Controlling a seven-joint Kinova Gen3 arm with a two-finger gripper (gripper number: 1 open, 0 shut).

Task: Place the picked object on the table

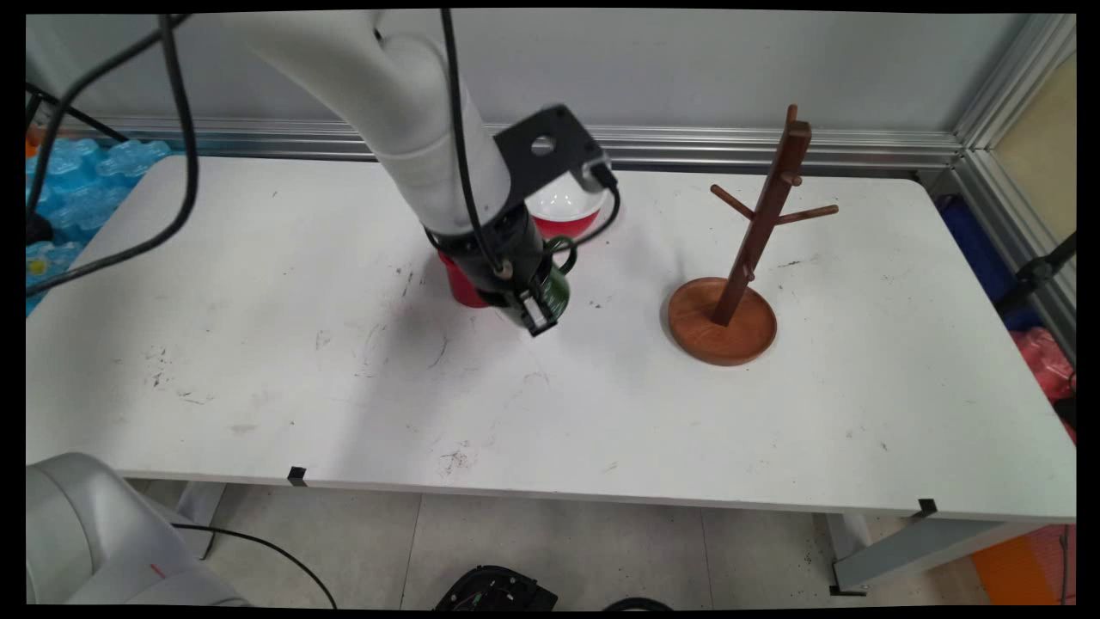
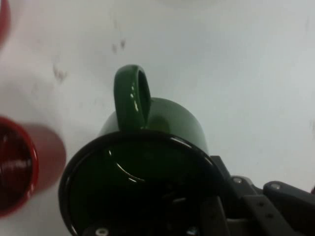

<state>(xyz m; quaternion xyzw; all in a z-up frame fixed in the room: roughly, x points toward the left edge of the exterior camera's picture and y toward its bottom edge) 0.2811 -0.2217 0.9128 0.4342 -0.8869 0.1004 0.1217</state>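
- The gripper [image 1: 534, 316] is at a green mug [image 1: 559, 291] near mid-table [image 1: 258, 344], toward the back.
- In the hand view the mug's dark mouth fills the lower picture, with the black linkage hard against its rim at 4 o'clock. Whether the gripper has clamped the mug or merely sits open about it cannot be told.
- The handle [image 2: 132, 96] points to 12 o'clock in the hand view, away from the linkage.
- A red cup [image 1: 460, 288] stands just beside the mug at 9 o'clock in the main view. Whether they touch is hidden by the arm.
- A red bowl [image 1: 563, 208] with a white inside sits near at 12 o'clock.
- A wooden peg stand [image 1: 756, 232] on a round base is well apart at 3 o'clock.
- Judgement: the glazed mug looks slippery and heavy, so a hold on the rim wants a square, firm bite.
- Judgement: the side toward 9 o'clock is tight, and any sideways sweep there risks knocking the cup.
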